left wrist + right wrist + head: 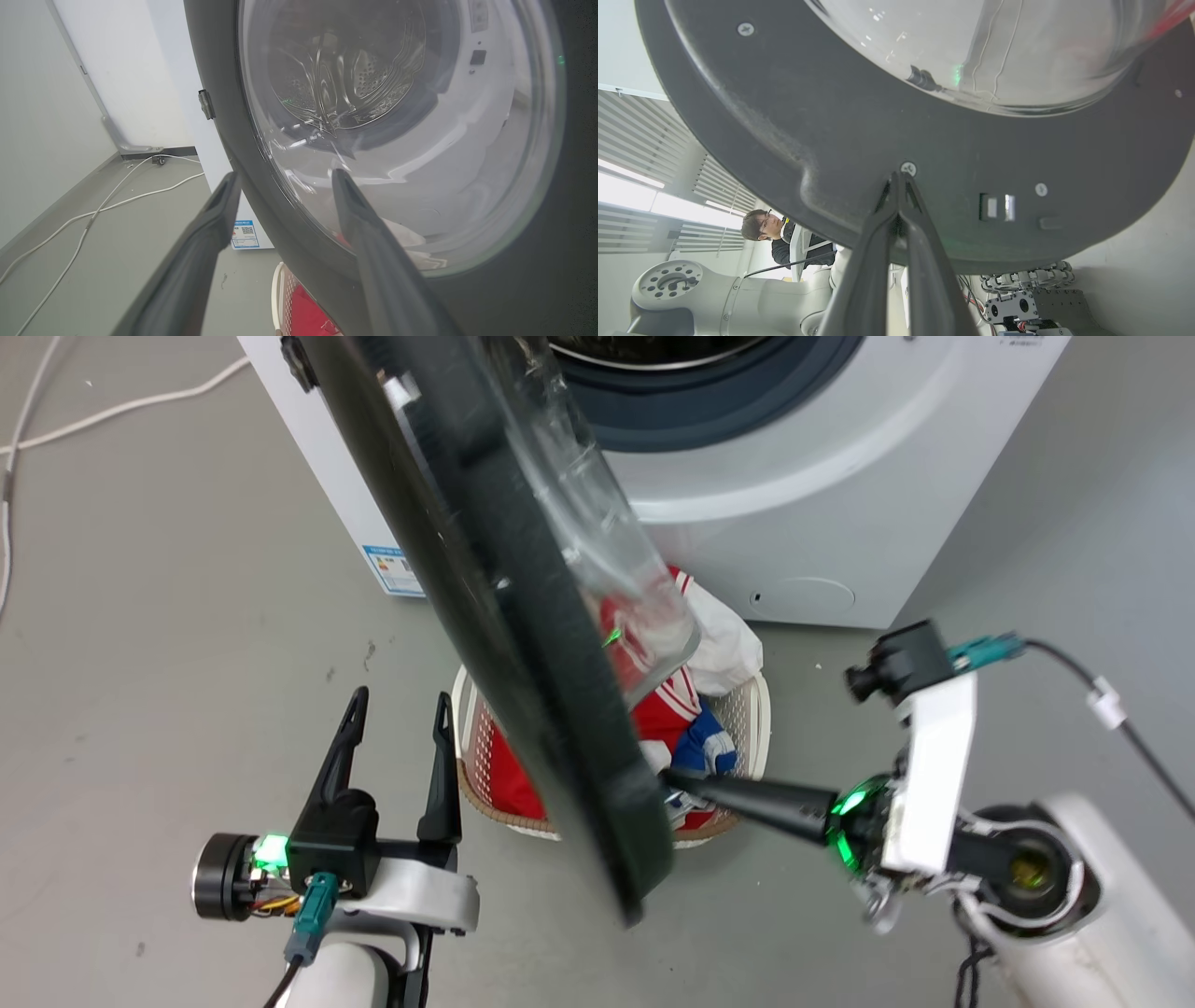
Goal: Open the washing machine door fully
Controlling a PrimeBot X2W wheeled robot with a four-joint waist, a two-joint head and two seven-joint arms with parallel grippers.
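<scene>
The washing machine (840,523) stands at the top of the head view, its drum mouth uncovered. The washing machine door (523,644) is swung partway out and seen nearly edge-on, its clear bowl facing right. My right gripper (667,782) is shut, its tips touching the door's inner face near the lower rim. In the right wrist view the gripper (899,175) meets the dark door (831,116) beside a screw. My left gripper (401,700) is open, left of the door and apart from it. From the left wrist, the gripper (283,177) points at the door's outer rim (224,93).
A white woven basket (752,709) with red, white and blue clothes (663,709) sits on the floor under the door. White cables (112,415) run over the grey floor at the left. A person (770,228) is behind the robot's body.
</scene>
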